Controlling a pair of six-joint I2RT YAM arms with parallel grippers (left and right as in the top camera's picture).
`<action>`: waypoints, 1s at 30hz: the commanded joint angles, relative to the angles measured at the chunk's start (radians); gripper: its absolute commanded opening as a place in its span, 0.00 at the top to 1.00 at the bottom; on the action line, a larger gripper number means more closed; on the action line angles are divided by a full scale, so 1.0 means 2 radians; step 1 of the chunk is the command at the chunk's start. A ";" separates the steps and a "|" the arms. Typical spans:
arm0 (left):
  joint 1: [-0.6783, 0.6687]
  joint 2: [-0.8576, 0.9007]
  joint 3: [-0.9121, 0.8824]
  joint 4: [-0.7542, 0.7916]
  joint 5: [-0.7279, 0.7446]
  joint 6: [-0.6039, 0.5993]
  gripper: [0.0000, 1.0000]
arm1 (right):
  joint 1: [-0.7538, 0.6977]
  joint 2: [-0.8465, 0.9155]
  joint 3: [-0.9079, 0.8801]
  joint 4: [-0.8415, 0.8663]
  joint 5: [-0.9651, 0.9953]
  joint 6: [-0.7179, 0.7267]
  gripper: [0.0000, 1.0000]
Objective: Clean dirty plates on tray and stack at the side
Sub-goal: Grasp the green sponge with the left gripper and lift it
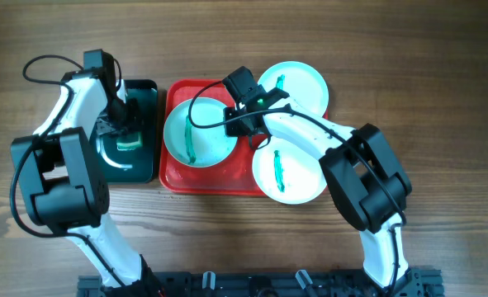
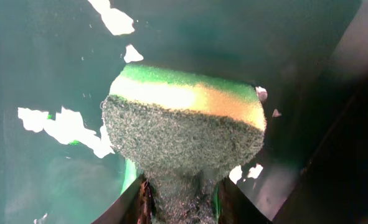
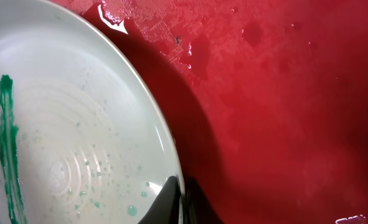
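Observation:
Three white plates with teal streaks lie on the red tray (image 1: 177, 177): one at the left (image 1: 196, 132), one at the back right (image 1: 297, 82), one at the front right (image 1: 289, 173). My right gripper (image 1: 242, 115) is shut on the right rim of the left plate (image 3: 59, 143), one finger inside the rim and one outside, over the wet tray floor (image 3: 283, 112). My left gripper (image 2: 180, 196) is closing on a green and yellow scouring sponge (image 2: 184, 124) inside the dark green bin (image 1: 132, 132).
The dark green bin (image 2: 40, 68) holds water with white glints and stands just left of the tray. The front right plate overhangs the tray's front right corner. Bare wooden table (image 1: 442, 99) lies around both.

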 commanded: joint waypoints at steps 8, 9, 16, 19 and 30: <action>-0.002 -0.011 -0.018 0.016 0.010 -0.002 0.96 | 0.002 0.012 0.003 0.004 -0.030 -0.013 0.95; -0.002 -0.012 -0.017 0.016 0.010 -0.002 0.96 | 0.002 0.012 0.003 0.006 -0.029 -0.013 0.96; -0.002 -0.015 -0.016 0.016 0.022 -0.002 0.96 | 0.001 0.012 0.003 0.009 -0.021 -0.012 0.96; -0.002 -0.028 -0.011 0.013 0.036 -0.002 0.96 | -0.002 0.012 0.003 0.014 -0.022 -0.011 0.96; -0.003 -0.126 0.029 -0.050 0.124 -0.002 0.96 | -0.022 0.012 0.003 0.016 -0.039 -0.013 0.96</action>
